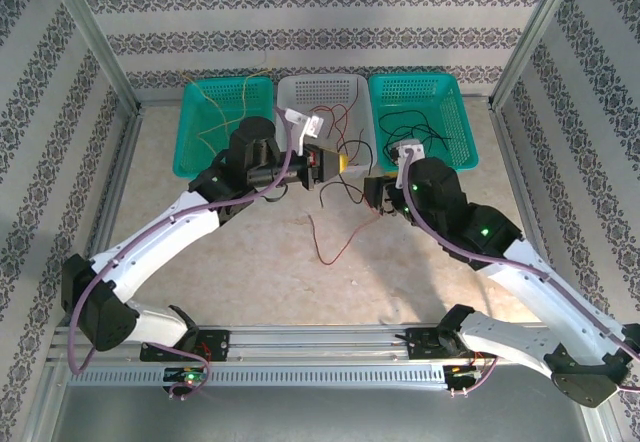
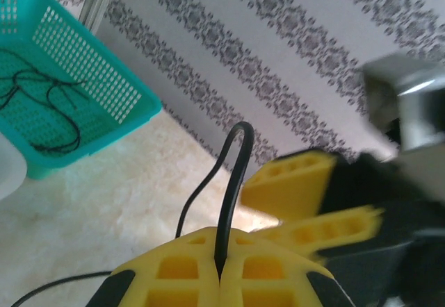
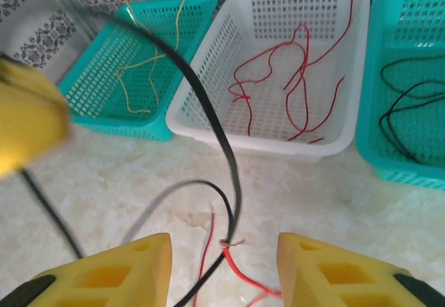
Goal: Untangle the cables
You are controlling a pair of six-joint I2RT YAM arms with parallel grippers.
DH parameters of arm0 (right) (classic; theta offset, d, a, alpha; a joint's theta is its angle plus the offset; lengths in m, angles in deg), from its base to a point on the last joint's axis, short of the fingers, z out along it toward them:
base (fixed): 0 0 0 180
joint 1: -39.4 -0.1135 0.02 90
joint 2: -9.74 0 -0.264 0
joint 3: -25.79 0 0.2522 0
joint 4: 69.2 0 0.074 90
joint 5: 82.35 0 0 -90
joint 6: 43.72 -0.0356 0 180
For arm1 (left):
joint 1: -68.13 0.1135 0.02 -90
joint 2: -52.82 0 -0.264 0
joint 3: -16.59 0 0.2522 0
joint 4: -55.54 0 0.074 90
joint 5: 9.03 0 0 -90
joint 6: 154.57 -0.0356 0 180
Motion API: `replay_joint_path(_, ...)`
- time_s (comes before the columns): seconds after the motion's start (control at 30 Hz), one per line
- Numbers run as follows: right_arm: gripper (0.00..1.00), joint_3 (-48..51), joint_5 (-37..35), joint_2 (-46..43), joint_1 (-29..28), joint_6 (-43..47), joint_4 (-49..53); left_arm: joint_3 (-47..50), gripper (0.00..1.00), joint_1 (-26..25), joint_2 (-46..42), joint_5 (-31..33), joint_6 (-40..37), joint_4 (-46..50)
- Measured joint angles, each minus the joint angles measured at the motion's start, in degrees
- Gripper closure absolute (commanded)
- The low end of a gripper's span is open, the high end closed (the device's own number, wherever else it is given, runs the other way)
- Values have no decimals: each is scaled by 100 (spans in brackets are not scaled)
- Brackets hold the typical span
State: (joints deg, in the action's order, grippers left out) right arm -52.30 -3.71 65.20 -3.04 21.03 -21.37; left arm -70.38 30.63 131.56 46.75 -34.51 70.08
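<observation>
My left gripper [image 2: 221,274] is shut on a black cable [image 2: 233,182] that loops up from between its yellow fingertips. In the top view the left gripper [image 1: 338,165] hangs in front of the white basket, close to my right gripper [image 1: 378,194]. The right gripper [image 3: 224,265] is open, and the black cable [image 3: 224,147] runs between its fingers without touching them. A red cable [image 3: 245,277] meets the black one at a knot well above the table. The red cable [image 1: 335,250] trails over the table toward the near side.
Three baskets stand along the back. The left teal basket [image 1: 185,132] holds yellow cables [image 3: 142,78], the white basket [image 1: 320,82] red cables [image 3: 278,71], and the right teal basket [image 1: 465,132] black cables [image 3: 400,105]. Patterned walls enclose the table.
</observation>
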Motion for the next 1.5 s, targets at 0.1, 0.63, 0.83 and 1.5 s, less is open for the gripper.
replay_joint_path(0.1,62,542,173,92,146,-210,-306,-24,100,0,-87,2,181,-192)
replay_joint_path(0.63,55,2035,1051,-308,896,-1213,-1001,83,100,426,-450,-136,1134,-907)
replay_joint_path(0.83,42,1156,1379,-560,894,-1224,-944,479,100,581,-470,-485,1698,-1547)
replay_joint_path(1.5,79,-109,2031,1119,940,-981,-1790,520,100,601,-455,-1357,2275,-2138)
